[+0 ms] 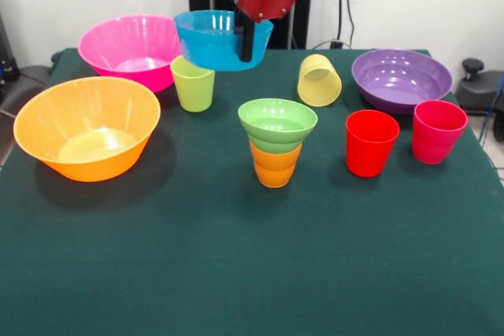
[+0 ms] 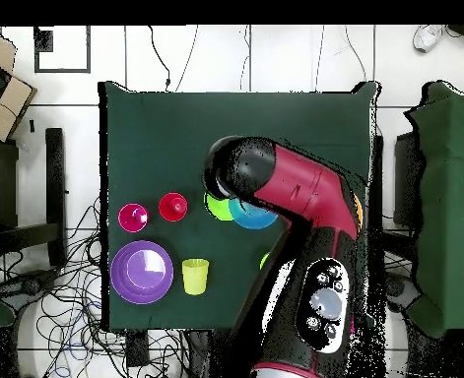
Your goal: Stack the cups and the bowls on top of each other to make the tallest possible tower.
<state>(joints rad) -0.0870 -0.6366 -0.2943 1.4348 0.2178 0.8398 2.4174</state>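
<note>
While the small blue bowl (image 1: 223, 39) hangs above the desk (image 1: 236, 273), we see the pincer (image 1: 248, 45) clamped on its rim, one finger running down the inside wall, the bowl raised behind and to the left of the tower in the front view. That tower so far is only two pieces: the small light green bowl (image 1: 277, 124) seated on the orange ribbed cup (image 1: 275, 166) near the desk's middle. We judge the build barely begun, with the blue bowl likely the third piece. Everything else stands loose: the large orange bowl (image 1: 87, 127), large pink bowl (image 1: 130, 49), lime green cup (image 1: 193, 83), pale yellow cup (image 1: 319, 79) tipped on its side, purple bowl (image 1: 401, 79), red cup (image 1: 371, 142) and pink-red cup (image 1: 438, 131).
</note>
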